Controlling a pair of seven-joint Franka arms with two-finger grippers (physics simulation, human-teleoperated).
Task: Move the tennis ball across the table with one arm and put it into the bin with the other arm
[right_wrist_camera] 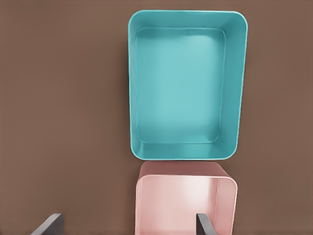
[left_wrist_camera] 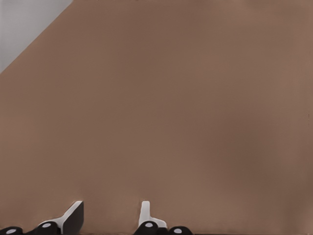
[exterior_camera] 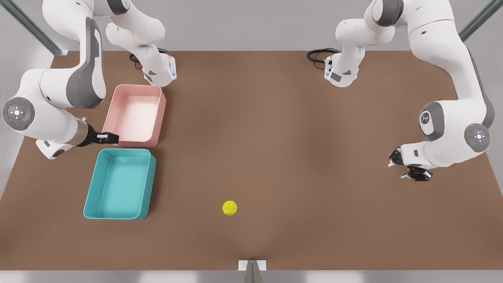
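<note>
The tennis ball (exterior_camera: 230,208), small and yellow-green, lies on the brown table near its front edge, to the right of the bin in the front view. The bin (exterior_camera: 118,184) (right_wrist_camera: 181,83) is a teal tub and has nothing in it. My right gripper (exterior_camera: 108,137) (right_wrist_camera: 127,227) hovers at the front view's left, over the gap between the teal and pink tubs, open and holding nothing. My left gripper (exterior_camera: 404,165) (left_wrist_camera: 110,218) hangs open over bare table at the front view's right, far from the ball.
A pink tub (exterior_camera: 135,116) (right_wrist_camera: 183,205) of similar shape stands right behind the teal bin. Both arm bases sit at the table's back edge with black cables (exterior_camera: 318,55). A small white bracket (exterior_camera: 252,265) sits at the front edge.
</note>
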